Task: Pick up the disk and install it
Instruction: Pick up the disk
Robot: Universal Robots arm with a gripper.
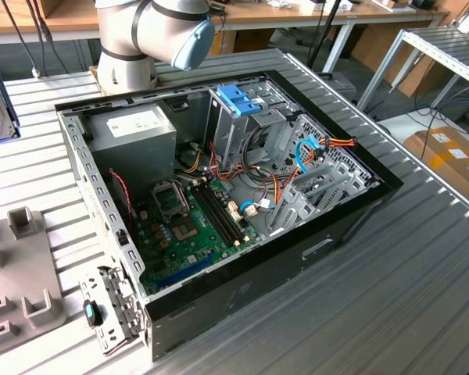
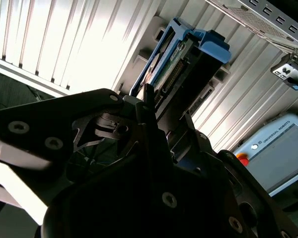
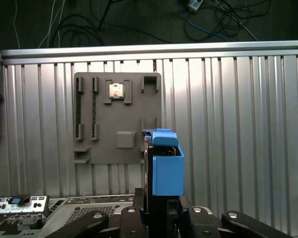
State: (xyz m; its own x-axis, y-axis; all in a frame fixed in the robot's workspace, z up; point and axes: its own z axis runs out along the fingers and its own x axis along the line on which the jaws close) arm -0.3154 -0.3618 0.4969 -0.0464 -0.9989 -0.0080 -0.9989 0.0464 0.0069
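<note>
Black gripper [image 3: 160, 199] sits nearest in the first wrist view, jaws pinching the disk [image 3: 167, 168]. The disk stands on edge btw them w/ a light-blue side rail toward the camera. The second wrist view gives the same pinch from the side: the disk [image 2: 181, 57] pokes out past the jaws, connector edge and blue rails exposed. The grip looks to be at one end of the casing, so most of the disk hangs free beyond it.

Just beyond lies the grey fixture tray [image 3: 116, 114] w/ a CPU chip [image 3: 116, 90] seated in one pocket. The disk appears clear of the tray's brackets, but how far above can't be told. A ribbed metal table [image 3: 238, 124] runs under everything.

Farther off, the exterior view shows the open PC case [image 1: 313, 250] on that table: mobo [image 1: 195, 219], PSU [image 1: 133, 129], and a drive cage w/ blue latch [image 1: 238, 100]. Beside the cage trail orange/yellow power leads [image 1: 340, 143] and a blue data cable [image 1: 303, 152].

Risks, as a judgement:
- An end-on pinch leaves a long lever, so any knock could twist the disk in the jaws or drop it.
- The cage looks narrow, so a slightly skewed disk would prob. jam a rail on the sheet metal.
- The loose leads near the cage could snag, or get trapped behind the disk.
</note>
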